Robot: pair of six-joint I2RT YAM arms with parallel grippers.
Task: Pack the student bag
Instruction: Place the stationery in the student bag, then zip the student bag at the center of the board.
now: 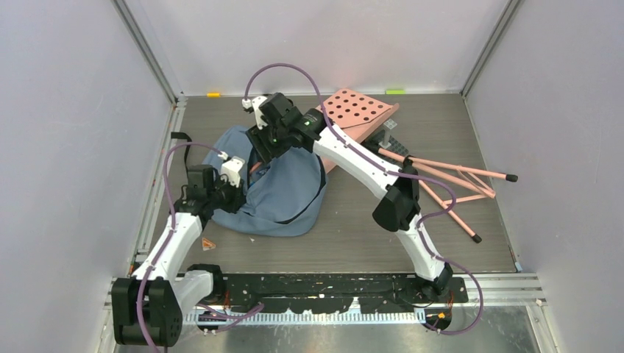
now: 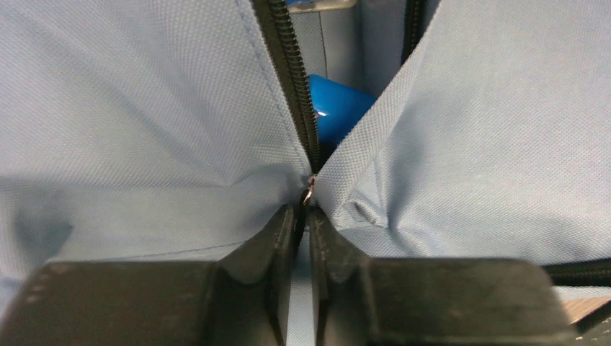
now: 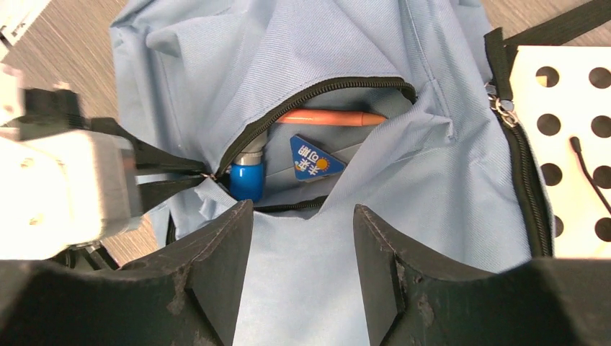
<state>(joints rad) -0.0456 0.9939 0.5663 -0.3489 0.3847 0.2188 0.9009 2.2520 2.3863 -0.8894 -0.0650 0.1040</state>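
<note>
Room: you have open grey wood-grain table [image 1: 353, 235] btwn the bag & arm bases; walls close in L, R & far.
Bag: soft dusty-blue fabric student bag [image 1: 283, 195] lies centre-left, pocket zip part open.
In your way: pink perforated board [image 1: 357, 110] just beside the bag's far-R edge; pink rod frame [image 1: 449, 180] further R.
L gripper [image 2: 306, 213]: low at zip's end, fingers nearly together; it grips the zip pull.
R gripper [image 3: 301, 209]: your arm reaches across over the bag, jaws apart, holding nothing.

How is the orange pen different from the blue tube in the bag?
The orange pen is thin; the blue tube is fatter. The pen lies across the pocket's top; the tube sits at the zipper's corner, crossways to the pen. Both are tucked inside the student bag, in its open pocket.
</note>
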